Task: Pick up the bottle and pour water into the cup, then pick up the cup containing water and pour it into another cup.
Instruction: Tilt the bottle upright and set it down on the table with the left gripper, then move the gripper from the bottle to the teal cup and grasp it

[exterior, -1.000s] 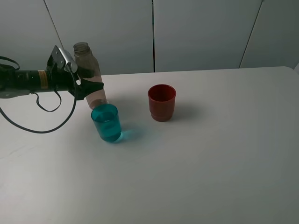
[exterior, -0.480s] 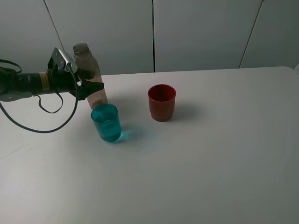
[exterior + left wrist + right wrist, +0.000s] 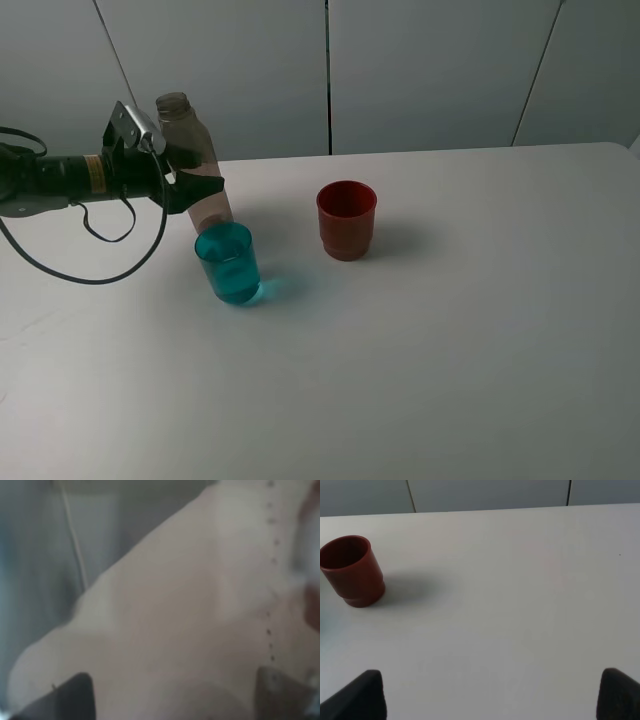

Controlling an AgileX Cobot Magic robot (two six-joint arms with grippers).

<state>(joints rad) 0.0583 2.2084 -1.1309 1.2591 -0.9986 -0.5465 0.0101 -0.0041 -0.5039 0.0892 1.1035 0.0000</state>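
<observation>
The smoky transparent bottle [image 3: 185,130] stands upright at the back left of the white table [image 3: 450,330]. My left gripper [image 3: 195,185] is opening at its middle from the left. In the left wrist view the bottle [image 3: 190,605] is a blur filling the frame between the fingertips of the left gripper [image 3: 175,695]. The teal cup [image 3: 229,263] stands just in front of the bottle and holds water. The dark red cup [image 3: 346,220] stands to their right and also shows in the right wrist view [image 3: 351,570]. My right gripper [image 3: 492,695] is open, well right of the red cup, out of the exterior view.
A grey panelled wall [image 3: 420,70] runs behind the table's back edge. A black cable [image 3: 100,270] hangs from the left arm over the table's left side.
The left arm and the bottle have shifted very slightly; the cups have not moved.
</observation>
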